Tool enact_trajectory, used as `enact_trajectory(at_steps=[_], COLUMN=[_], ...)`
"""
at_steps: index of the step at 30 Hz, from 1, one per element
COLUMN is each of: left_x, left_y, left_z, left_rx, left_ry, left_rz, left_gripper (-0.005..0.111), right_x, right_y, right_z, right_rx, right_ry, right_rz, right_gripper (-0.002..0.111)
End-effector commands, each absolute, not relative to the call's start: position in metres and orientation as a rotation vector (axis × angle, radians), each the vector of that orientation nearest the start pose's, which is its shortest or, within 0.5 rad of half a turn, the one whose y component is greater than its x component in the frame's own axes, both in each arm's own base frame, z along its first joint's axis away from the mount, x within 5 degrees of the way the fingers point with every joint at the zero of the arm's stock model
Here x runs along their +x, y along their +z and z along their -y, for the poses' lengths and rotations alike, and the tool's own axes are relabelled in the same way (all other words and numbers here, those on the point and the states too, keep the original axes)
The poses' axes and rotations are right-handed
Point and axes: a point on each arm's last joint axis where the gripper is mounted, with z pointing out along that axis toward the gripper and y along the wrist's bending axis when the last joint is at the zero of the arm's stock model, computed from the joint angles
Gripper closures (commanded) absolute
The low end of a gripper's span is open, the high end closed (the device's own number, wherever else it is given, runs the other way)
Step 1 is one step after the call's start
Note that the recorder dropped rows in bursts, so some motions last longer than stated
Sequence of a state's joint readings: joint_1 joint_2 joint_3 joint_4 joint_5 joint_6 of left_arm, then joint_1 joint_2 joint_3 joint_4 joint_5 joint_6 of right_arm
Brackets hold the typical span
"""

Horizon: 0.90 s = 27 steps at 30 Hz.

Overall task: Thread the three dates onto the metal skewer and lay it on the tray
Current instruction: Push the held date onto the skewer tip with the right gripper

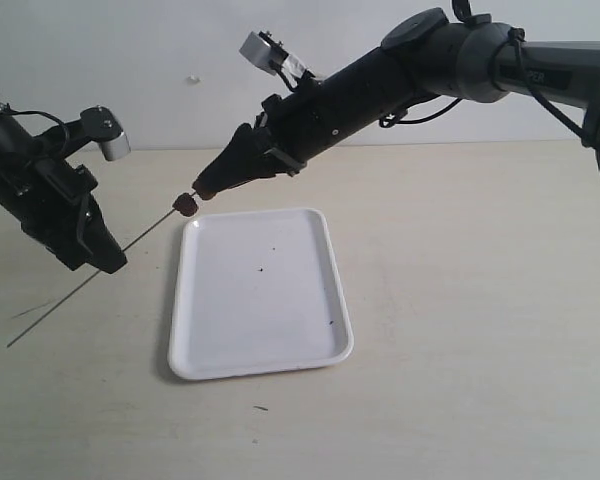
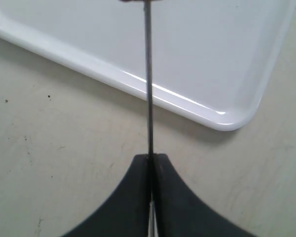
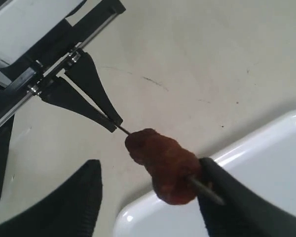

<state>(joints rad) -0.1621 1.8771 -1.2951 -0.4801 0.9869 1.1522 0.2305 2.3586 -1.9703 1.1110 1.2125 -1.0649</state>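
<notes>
My left end effector (image 2: 150, 160), two smooth black tapered fingers, is pressed together on the metal skewer (image 2: 148, 74), a thin straight grey rod. Near its tip sits a wrinkled, lumpy reddish-brown date (image 3: 163, 168); whether it is one or several I cannot tell. My right end effector (image 3: 149, 164) stands apart around it, one finger (image 3: 232, 197) just beside it. Beyond lies the glossy white round-cornered tray (image 1: 280, 345), holding a few dark specks, on the pale matte counter (image 1: 480, 300).
</notes>
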Motion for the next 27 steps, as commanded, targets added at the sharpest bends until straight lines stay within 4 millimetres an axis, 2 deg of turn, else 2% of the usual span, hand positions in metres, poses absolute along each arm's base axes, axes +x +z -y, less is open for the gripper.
enact_trajectory(at_steps=[1, 16, 27], left_x=[0.355, 0.355, 0.356], left_y=[0.199, 0.200, 0.200], left_z=[0.095, 0.095, 0.096], left_rx=[1.403, 1.392, 1.378], left_ry=[-0.481, -0.481, -0.490], left_rz=[-2.440, -2.436, -2.436], left_gripper=[0.107, 0.107, 0.107], right_x=[0.461, 0.458, 0.457], right_y=[0.199, 0.213, 0.204], right_z=[-0.188, -0.187, -0.181], right_rx=[-1.044, -1.020, -1.057], right_ry=[1.242, 1.236, 1.134], right_rz=[-2.148, -2.160, -2.266], right_gripper=[0.045, 0.043, 0.040])
